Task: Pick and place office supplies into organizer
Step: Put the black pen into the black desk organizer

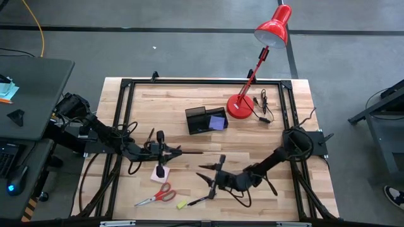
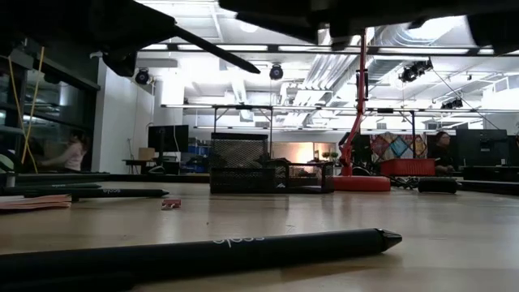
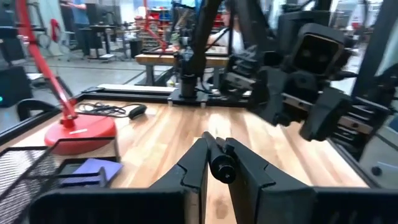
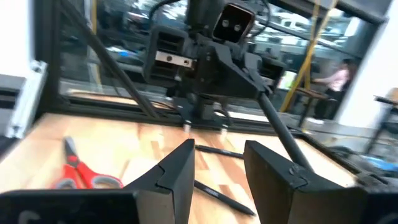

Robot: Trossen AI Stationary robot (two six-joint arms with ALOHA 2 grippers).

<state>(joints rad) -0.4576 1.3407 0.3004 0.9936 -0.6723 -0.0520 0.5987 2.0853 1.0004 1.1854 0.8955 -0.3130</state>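
On table: 1 scissors (image 1: 157, 195), 2 pads (image 1: 158, 173).

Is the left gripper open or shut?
Shut. The left gripper has its fingers squeezed on a black pen, whose round end pokes out between them.

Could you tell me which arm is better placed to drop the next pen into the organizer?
Left: the left gripper is shut on a pen near the organizer; the right gripper is open and empty.
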